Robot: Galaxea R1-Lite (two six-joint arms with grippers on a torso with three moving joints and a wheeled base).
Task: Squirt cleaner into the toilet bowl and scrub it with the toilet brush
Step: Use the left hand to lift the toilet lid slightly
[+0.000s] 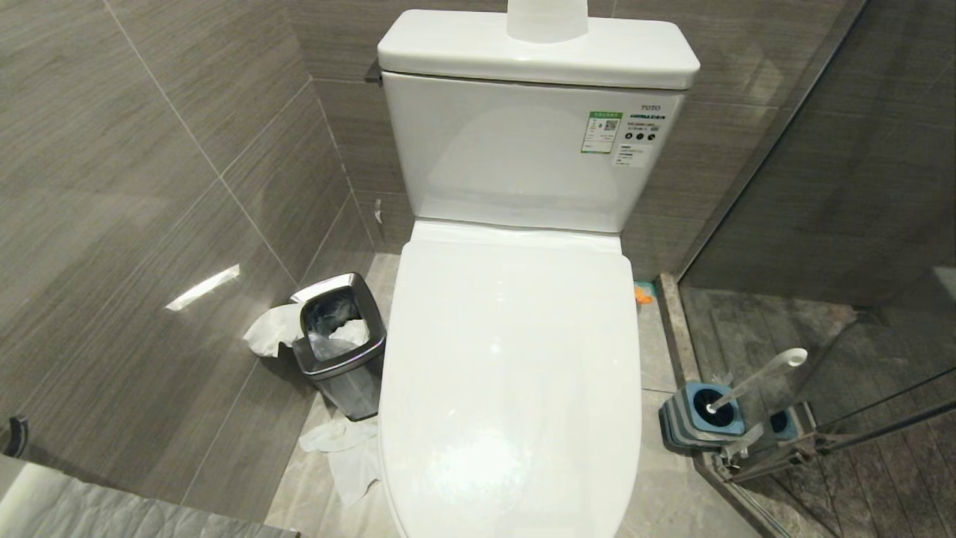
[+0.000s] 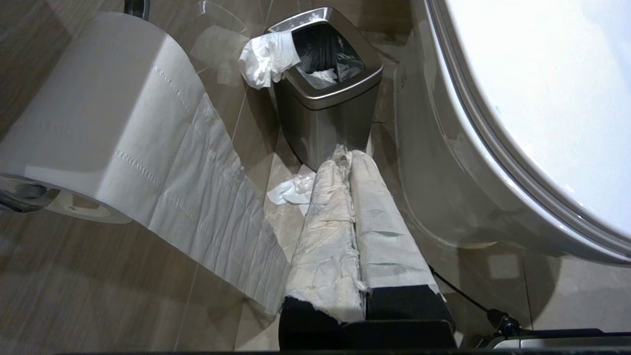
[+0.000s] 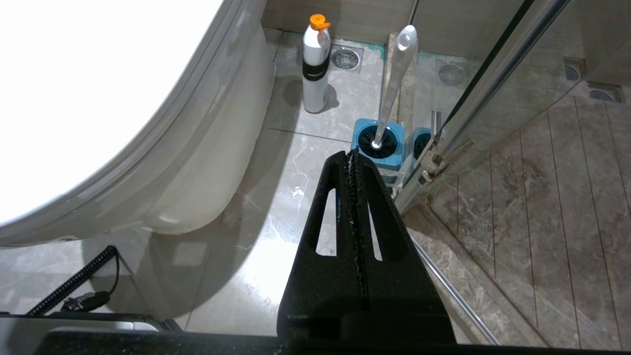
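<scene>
While lid [image 1: 511, 373] covers the toilet bowl [image 2: 443, 187], toilet brush [image 3: 394, 74] upright in holder [image 3: 377, 143], left gripper [image 2: 351, 158] and right gripper [image 3: 351, 158] both pinched closed, empty, bottle [image 3: 315, 64] possibly cleaner.

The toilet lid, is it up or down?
Down. The glossy white plastic toilet lid lies flat over the bowl, which it hides completely.
</scene>
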